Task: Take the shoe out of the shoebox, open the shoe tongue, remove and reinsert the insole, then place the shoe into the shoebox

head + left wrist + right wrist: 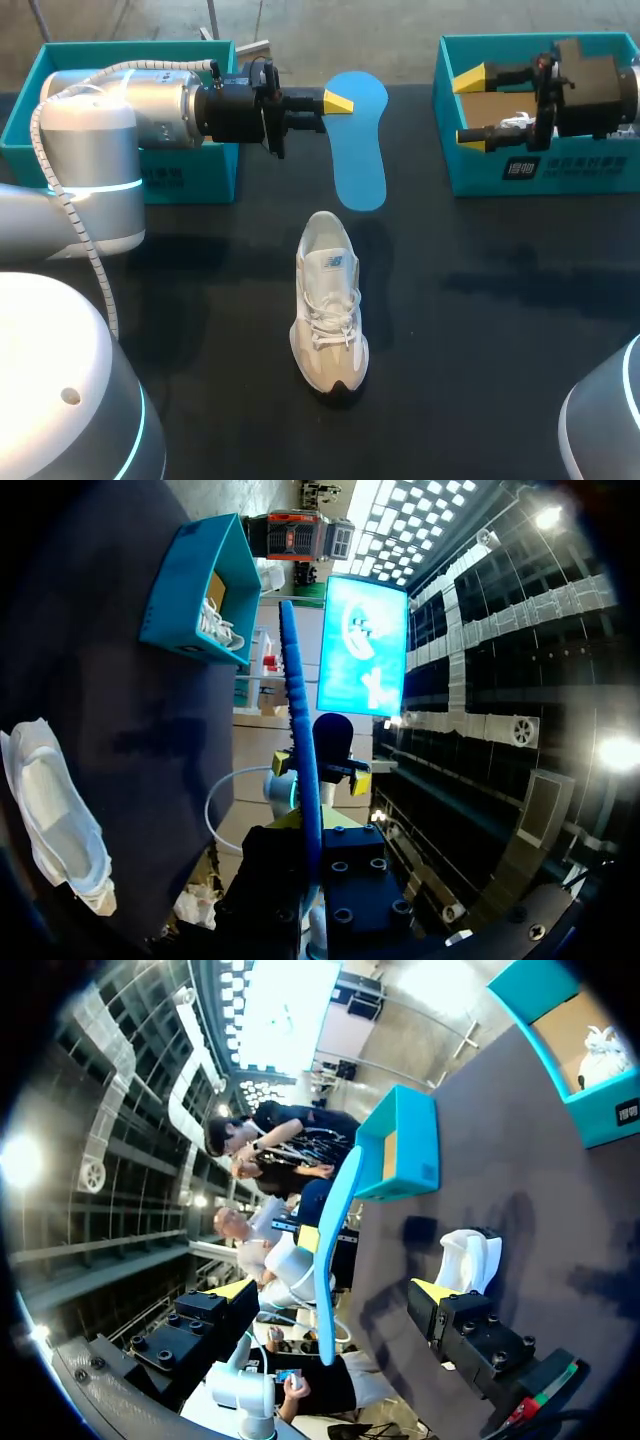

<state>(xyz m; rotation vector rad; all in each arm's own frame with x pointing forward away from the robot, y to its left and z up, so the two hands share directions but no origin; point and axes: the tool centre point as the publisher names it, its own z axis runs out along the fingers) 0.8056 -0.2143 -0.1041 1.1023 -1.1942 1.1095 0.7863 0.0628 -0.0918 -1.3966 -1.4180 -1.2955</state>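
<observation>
The white lace-up shoe (pixel 328 300) lies on the black table (pixel 480 330), toe toward me. My left gripper (pixel 335 102) is shut on the blue insole (pixel 360 140) and holds it in the air beyond the shoe's heel. In the left wrist view the insole (pixel 300 720) stands edge-on ahead of the gripper body, with the shoe (pixel 55 810) off to one side. My right gripper (pixel 470 108) hangs open and empty over the right teal shoebox (pixel 540 175). In the right wrist view its fingers (pixel 435 1290) stand wide apart, and the insole (pixel 335 1250) and the shoe (pixel 470 1255) lie ahead of them.
A second teal box (pixel 190 175) stands at the back left, behind my left arm. The right shoebox holds the other white shoe (pixel 215 625). Bare tabletop lies on both sides of the shoe and in front of it.
</observation>
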